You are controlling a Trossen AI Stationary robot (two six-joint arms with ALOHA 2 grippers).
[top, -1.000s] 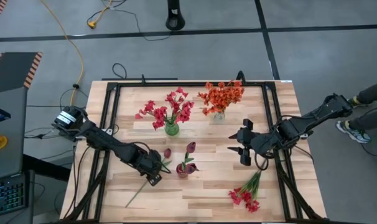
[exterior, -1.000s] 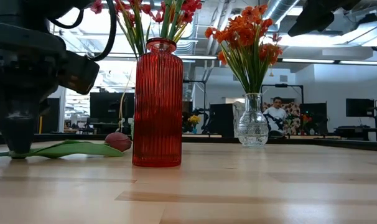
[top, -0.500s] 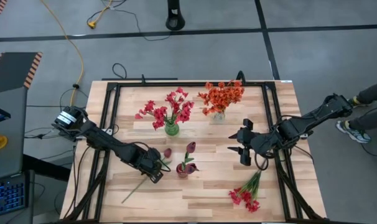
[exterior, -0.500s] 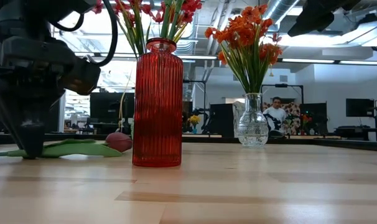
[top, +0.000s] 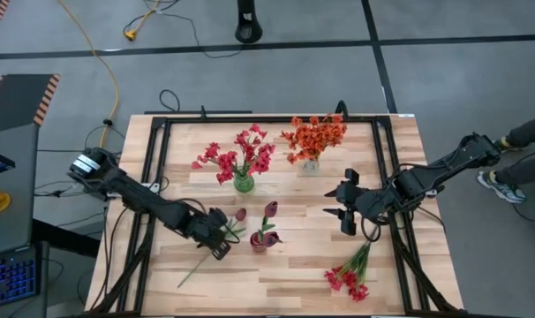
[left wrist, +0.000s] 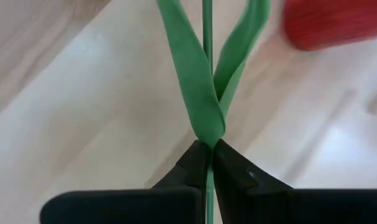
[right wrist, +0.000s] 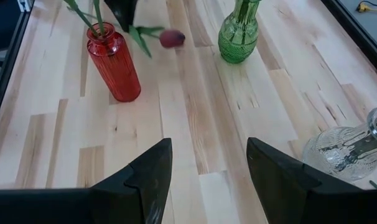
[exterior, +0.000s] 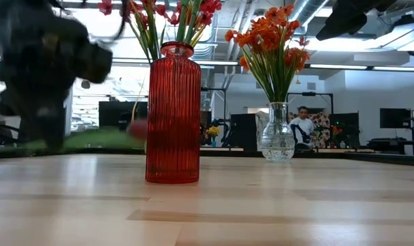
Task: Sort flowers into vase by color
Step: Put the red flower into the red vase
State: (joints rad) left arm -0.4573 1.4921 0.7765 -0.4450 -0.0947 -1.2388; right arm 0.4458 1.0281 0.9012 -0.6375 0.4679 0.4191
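A dark maroon tulip-like flower (top: pixel 240 215) on a long green stalk hangs just above the table, left of the red vase (top: pixel 260 240), which holds other maroon buds. My left gripper (top: pixel 217 240) is shut on its stalk. Pinkish-red flowers stand in the green vase (top: pixel 243 183). Orange ones fill the clear vase (top: pixel 311 163). Another pinkish-red cluster (top: pixel 350 276) lies flat on the table near the front right. My right gripper (top: pixel 342 212) hovers open right of the middle, over bare wood, with nothing between its fingers. My left gripper pinches the tulip's thin stalk (left wrist: pixel 207 163) between its two fingertips, just below where the two long leaves (left wrist: pixel 204 106) join it. The fingers come from above and lie across the stalk. In the low view the flower (exterior: pixel 137 128) sits roughly level, clear of the tabletop.
A black metal frame (top: pixel 153 177) runs around the table's working area. The three vases stand close together at the middle and back. Bare wood lies along the front edge (top: pixel 267 296) and between the red vase and my right gripper.
My left gripper has shut on the tulip's stalk and risen. The flower, which lay flat on the table beside the red vase, is now lifted off the wood, bud and leaves included.
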